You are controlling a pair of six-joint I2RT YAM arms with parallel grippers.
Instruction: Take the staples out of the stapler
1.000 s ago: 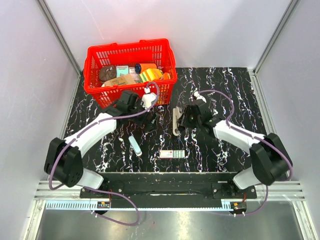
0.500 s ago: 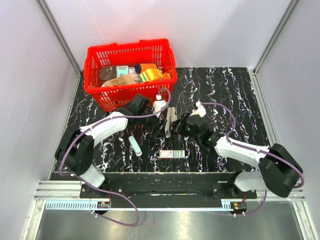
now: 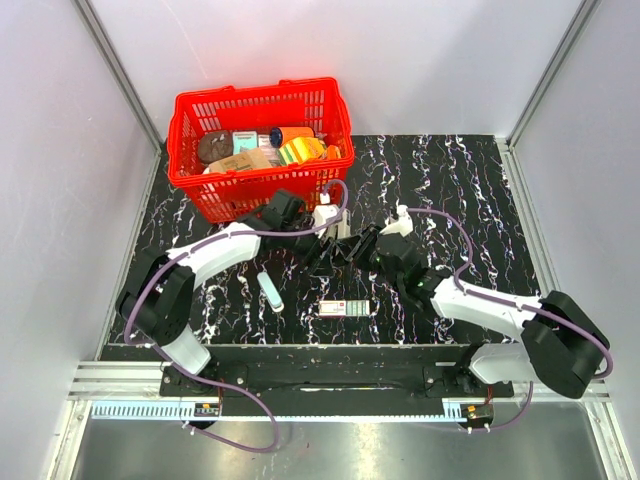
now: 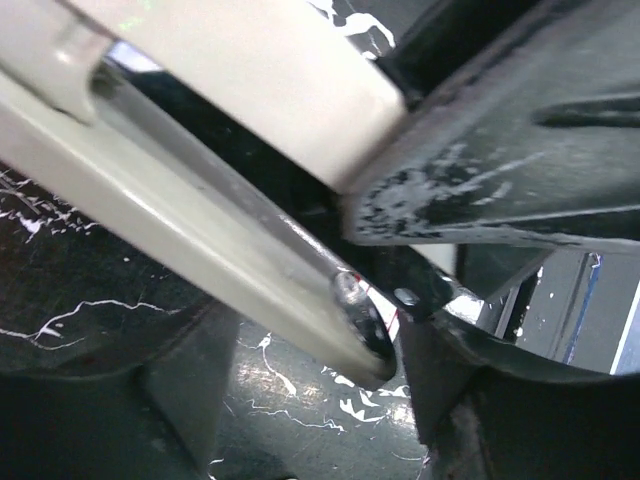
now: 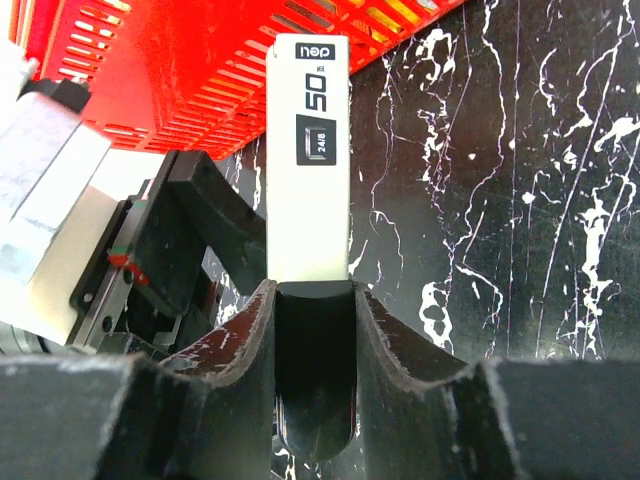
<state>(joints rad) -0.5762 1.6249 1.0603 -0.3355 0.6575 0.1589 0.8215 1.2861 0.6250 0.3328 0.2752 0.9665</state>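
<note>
The stapler [image 5: 310, 150] was clamped at one end in the right gripper [image 5: 313, 292], beside the red basket [image 3: 262, 105]. The left gripper [image 3: 320, 243] was placed around its other end, but a grip could not be confirmed. Opening the magazine seemed in hand; a firm pinch was called for next.

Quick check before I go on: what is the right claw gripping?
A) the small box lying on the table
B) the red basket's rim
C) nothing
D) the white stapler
D: in the right wrist view the right claw is closed on both sides of the white stapler, while the small box lies apart from it.
</note>
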